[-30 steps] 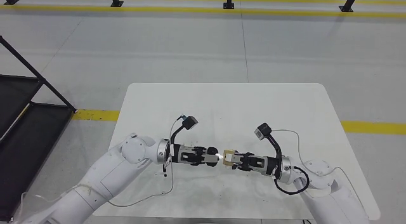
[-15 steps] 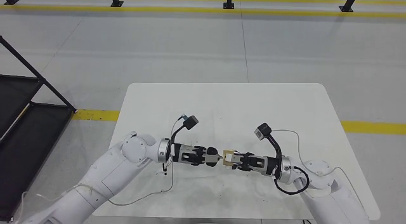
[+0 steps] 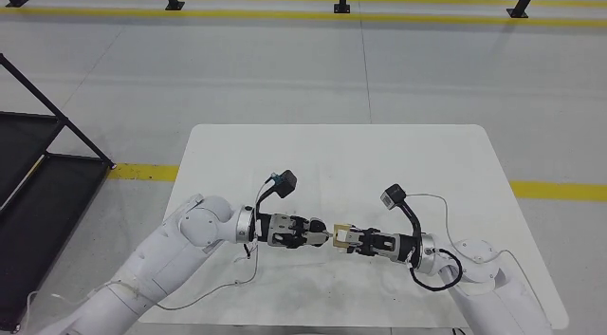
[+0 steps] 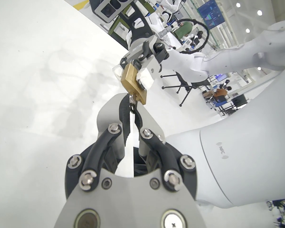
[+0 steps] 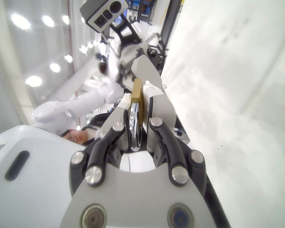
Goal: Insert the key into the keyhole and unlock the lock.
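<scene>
One white table (image 3: 427, 164) lies under the whole job, and we work above its near half, well clear of its edges; our right hand (image 3: 347, 236) is clamped on the brass lock (image 4: 132, 81), fingers pressed to its flat sides, holding it off the table with the keyhole end turned toward our other arm; our left hand (image 3: 320, 232) is pinched together on the key (image 4: 132, 101), fingertips just beside the lock's base; the chrome shackle (image 5: 134, 117) lies back between the right fingers and looks seated, so we judge the lock not yet open; the key's tip touches the base where the keyhole should be, though how deep it sits we cannot tell; we judge the picking up and lining up done, with the full seating, the turn and the shackle's release left to do.
</scene>
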Controlling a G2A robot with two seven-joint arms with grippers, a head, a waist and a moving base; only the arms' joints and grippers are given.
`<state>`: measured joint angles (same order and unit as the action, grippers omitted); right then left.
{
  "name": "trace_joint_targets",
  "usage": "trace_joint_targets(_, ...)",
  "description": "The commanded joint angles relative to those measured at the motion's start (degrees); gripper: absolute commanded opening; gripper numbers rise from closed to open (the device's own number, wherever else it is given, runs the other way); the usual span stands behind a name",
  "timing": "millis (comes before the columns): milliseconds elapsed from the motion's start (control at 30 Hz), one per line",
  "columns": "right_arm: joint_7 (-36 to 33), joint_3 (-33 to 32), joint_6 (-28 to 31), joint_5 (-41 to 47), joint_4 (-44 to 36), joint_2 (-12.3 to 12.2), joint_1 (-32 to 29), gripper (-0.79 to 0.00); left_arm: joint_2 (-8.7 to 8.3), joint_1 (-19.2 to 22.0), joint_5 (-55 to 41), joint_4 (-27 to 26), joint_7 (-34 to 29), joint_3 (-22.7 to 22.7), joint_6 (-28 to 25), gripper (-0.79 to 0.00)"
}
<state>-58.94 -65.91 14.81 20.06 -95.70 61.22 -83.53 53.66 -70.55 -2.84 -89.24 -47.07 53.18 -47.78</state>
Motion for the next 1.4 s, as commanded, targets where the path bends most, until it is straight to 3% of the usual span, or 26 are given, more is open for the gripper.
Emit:
trace_joint_targets(0, 0.0, 0.0, 0.0, 0.0, 0.0, 0.0, 0.0, -0.785, -0.03, -0.3, 2.3, -0.7, 1.2, 0.4, -0.7, -0.785)
trace_joint_targets(433, 0.0, 0.0, 0.0, 0.0, 0.0, 0.0, 0.0, -0.785, -0.24, -2.7, 17.3, -4.8, 8.8, 3.1, -3.1, -0.785)
trace_joint_targets(700, 0.0, 0.0, 0.0, 0.0, 0.0, 0.0, 0.0, -0.785, -0.33, -3.8, 19.8, -5.4, 11.5, 3.6, -3.4, -0.779)
trace_joint_targets(767, 0.0, 0.0, 0.0, 0.0, 0.0, 0.0, 0.0, -0.785, -0.37, -3.9, 20.1, -5.5, 11.8, 3.7, -3.6, -0.52)
trace_joint_targets(800, 0.0, 0.0, 0.0, 0.0, 0.0, 0.0, 0.0, -0.785, -0.39, -4.0, 20.1, -5.5, 11.8, 3.7, -3.7, -0.191)
trace_joint_targets(833, 0.0, 0.0, 0.0, 0.0, 0.0, 0.0, 0.0, -0.785, -0.41, -4.1, 20.0, -5.5, 11.8, 3.6, -3.7, 0.0)
trace_joint_targets(1067, 0.0, 0.0, 0.0, 0.0, 0.0, 0.0, 0.0, -0.785, -0.75, -4.8, 7.9, -3.9, 9.6, 2.5, -3.1, 0.0)
trace_joint_targets(1367, 0.0, 0.0, 0.0, 0.0, 0.0, 0.0, 0.0, -0.785, -1.51, -2.7, -18.7, -1.0, -7.4, -0.4, 6.8, 0.0)
